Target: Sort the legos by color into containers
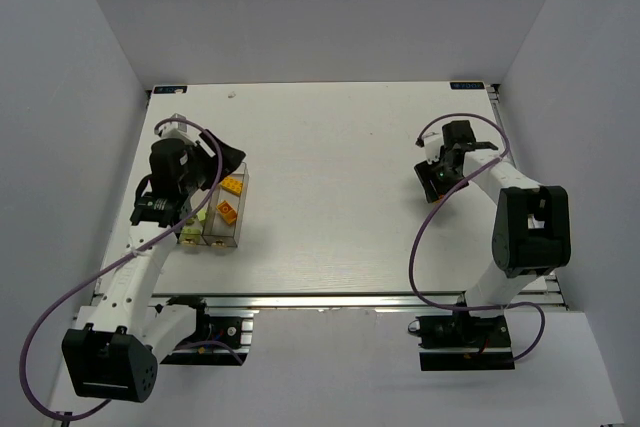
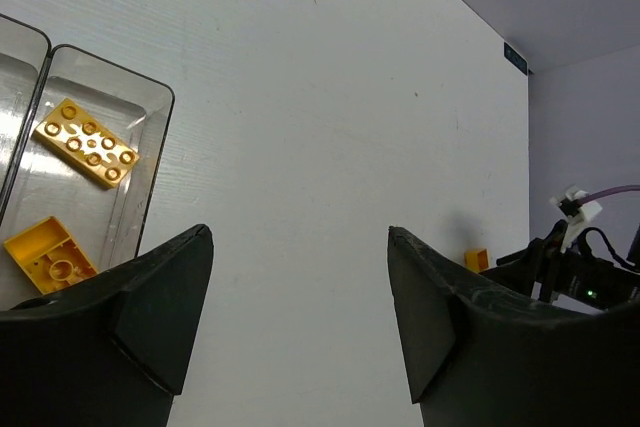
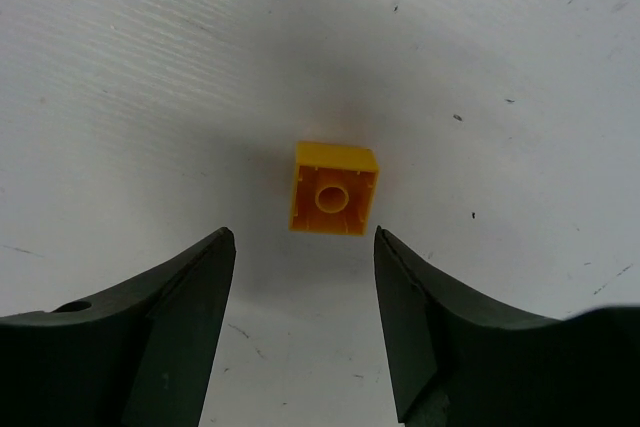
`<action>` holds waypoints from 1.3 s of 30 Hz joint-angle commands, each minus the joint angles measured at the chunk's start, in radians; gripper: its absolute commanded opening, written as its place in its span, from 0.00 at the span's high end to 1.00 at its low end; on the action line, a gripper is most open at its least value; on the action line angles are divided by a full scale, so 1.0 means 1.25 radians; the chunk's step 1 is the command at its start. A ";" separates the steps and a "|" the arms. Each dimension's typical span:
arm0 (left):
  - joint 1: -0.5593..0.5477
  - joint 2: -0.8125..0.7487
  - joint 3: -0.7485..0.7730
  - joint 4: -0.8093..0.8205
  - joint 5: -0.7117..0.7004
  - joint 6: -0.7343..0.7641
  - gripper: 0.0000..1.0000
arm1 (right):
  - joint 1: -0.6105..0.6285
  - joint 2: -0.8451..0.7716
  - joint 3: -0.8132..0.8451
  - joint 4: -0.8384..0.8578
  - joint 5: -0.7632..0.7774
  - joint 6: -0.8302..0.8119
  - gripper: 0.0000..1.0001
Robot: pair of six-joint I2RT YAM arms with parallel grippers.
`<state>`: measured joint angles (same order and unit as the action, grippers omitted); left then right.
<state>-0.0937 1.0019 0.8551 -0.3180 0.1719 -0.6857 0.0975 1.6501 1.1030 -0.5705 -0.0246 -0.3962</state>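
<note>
Lying upturned, an orange brick (image 3: 334,189) shows at the right wrist, only partly overhead.

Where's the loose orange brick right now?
In the right wrist view the orange brick lies underside up on the table, just ahead of the open right gripper, far right of the containers.

Orange brick (image 3: 334,189) lies underside up on white counter (image 3: 150,67), just beyond gap between two dark fingers (image 3: 170,317). Fingers spread apart, not touching brick.
</note>
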 commanded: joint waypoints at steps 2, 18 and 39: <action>0.003 -0.043 -0.023 0.029 -0.020 -0.026 0.20 | -0.008 0.038 0.018 0.021 0.016 -0.013 0.38; 0.004 -0.085 -0.028 0.016 -0.042 -0.047 0.02 | -0.035 0.106 0.018 0.054 -0.029 -0.044 0.56; 0.003 -0.162 -0.010 -0.045 -0.116 -0.018 0.02 | 0.313 0.009 0.159 0.160 -0.622 -0.303 1.00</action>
<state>-0.0937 0.8330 0.8047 -0.3286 0.0742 -0.7254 0.3618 1.6466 1.2766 -0.5068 -0.6888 -0.7597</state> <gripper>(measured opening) 0.980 0.428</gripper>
